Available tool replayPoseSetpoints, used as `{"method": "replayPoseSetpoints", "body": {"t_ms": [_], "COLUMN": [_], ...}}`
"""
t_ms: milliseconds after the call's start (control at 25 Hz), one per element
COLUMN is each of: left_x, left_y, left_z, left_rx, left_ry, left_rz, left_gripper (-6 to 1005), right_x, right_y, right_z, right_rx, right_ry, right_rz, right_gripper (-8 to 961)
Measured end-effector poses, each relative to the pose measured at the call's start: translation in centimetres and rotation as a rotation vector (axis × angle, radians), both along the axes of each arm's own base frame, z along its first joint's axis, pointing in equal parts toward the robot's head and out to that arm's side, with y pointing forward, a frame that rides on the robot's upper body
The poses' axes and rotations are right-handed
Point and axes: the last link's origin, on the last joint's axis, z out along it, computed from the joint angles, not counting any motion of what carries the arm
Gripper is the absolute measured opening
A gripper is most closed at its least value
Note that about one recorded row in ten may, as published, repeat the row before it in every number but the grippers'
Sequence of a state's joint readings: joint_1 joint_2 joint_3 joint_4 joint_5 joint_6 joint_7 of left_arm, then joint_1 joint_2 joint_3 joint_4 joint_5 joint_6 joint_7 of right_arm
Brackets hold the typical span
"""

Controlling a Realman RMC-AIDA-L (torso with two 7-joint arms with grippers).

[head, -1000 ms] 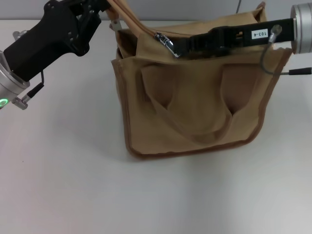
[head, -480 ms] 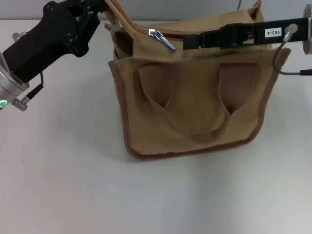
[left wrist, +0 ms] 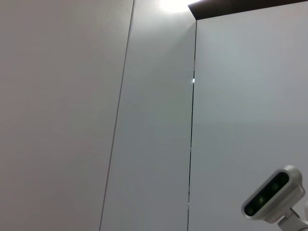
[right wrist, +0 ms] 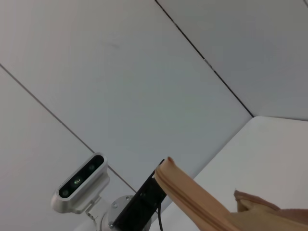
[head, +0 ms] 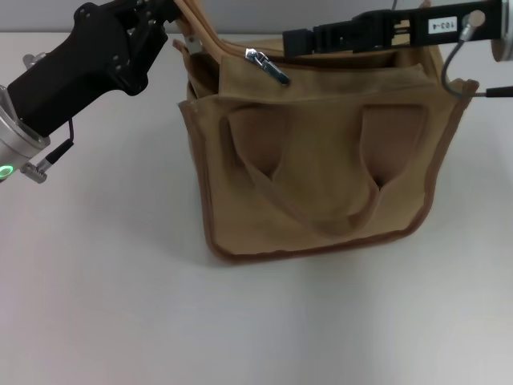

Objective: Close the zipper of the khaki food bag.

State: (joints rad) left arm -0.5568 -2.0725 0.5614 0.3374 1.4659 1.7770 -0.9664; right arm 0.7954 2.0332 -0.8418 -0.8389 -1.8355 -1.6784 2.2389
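Note:
The khaki food bag (head: 321, 176) stands upright mid-table, one loop handle hanging down its front. Its zipper's silver slider (head: 258, 58) sits near the bag's left end, with the pull tab lying loose on the top. My left gripper (head: 178, 14) is at the bag's top left corner, shut on the raised end of the zipper tape. The right wrist view shows that tape end (right wrist: 192, 197) rising to the left gripper (right wrist: 156, 180). My right gripper (head: 293, 42) hovers over the bag's far top edge, just right of the slider and apart from it.
Bare white table (head: 104, 281) lies to the left of and in front of the bag. A cable (head: 449, 68) from the right arm hangs over the bag's right top corner. Both wrist views mostly show wall panels and the other arm's wrist camera (left wrist: 272, 195).
The right gripper has moved away from the pull tab and drawn up and back from the bag's top. The slider sits slightly further left than a second ago. The left arm has not moved.

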Motion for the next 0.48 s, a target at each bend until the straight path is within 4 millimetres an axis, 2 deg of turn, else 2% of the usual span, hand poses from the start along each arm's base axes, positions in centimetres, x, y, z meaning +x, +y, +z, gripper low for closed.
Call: {"method": "replayPoseSetpoints", "body": {"t_ms": [200, 480], "left_x": [0.1, 0.3], "left_y": [0.0, 0.0], "left_z": [0.0, 0.0], "left_rx": [-0.003, -0.008], "left_ry": [-0.002, -0.007], "left_rz": [-0.006, -0.017], "left_gripper": [15, 15], "right_x": [-0.7, -0.9], "right_y": [0.3, 0.7], "right_z": [-0.8, -1.5], "right_rx": [-0.031, -0.042], "right_ry": [-0.028, -0.059], "right_rz": [0.01, 0.0], "right_gripper": [219, 289]}}
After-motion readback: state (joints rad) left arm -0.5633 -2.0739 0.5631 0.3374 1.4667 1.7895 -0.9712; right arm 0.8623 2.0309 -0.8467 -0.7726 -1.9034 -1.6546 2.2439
